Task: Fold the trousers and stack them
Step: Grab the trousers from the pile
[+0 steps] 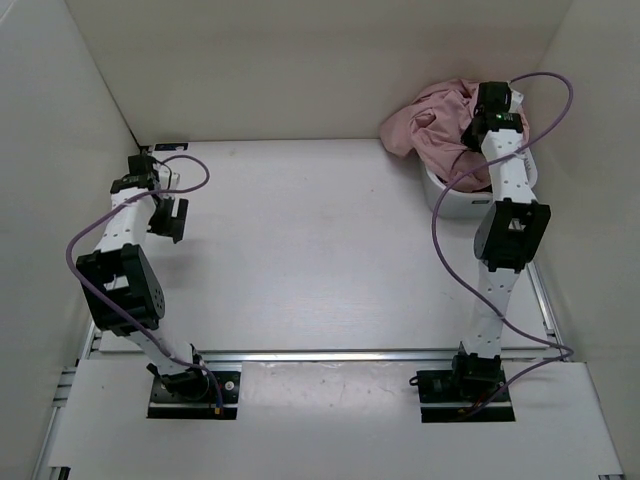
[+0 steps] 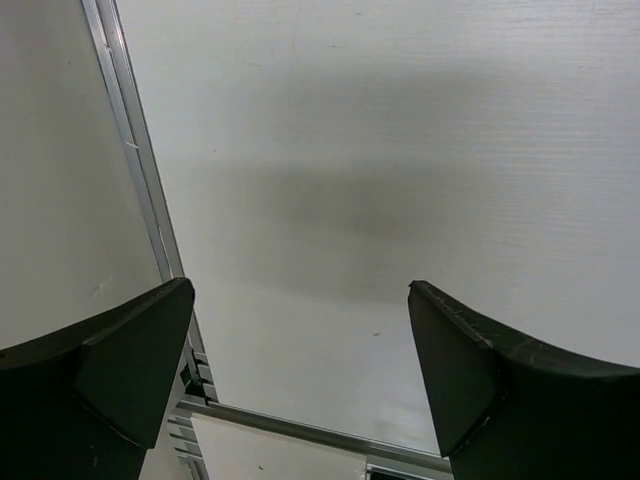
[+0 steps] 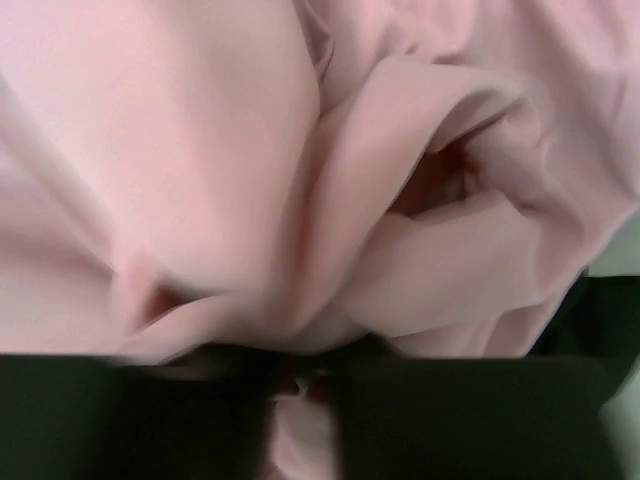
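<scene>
While the trousers point(image 1: 428, 125) lay heaped in the white tub point(image 1: 455, 203) and spilled past its left rim, the right gripper point(image 3: 300, 395) stood over the tub, its jaws narrow and pinching a fold of the pink cloth. The left gripper point(image 1: 170, 218) hung well left of the tub above the table point(image 1: 300, 250), jaws wide, holding nothing.

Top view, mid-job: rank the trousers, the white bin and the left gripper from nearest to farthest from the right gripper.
1. trousers: far right corner, fabric pinched in the right gripper.
2. white bin: just under the trousers, far right.
3. left gripper: far across on the left side, open and holding nothing.
</scene>
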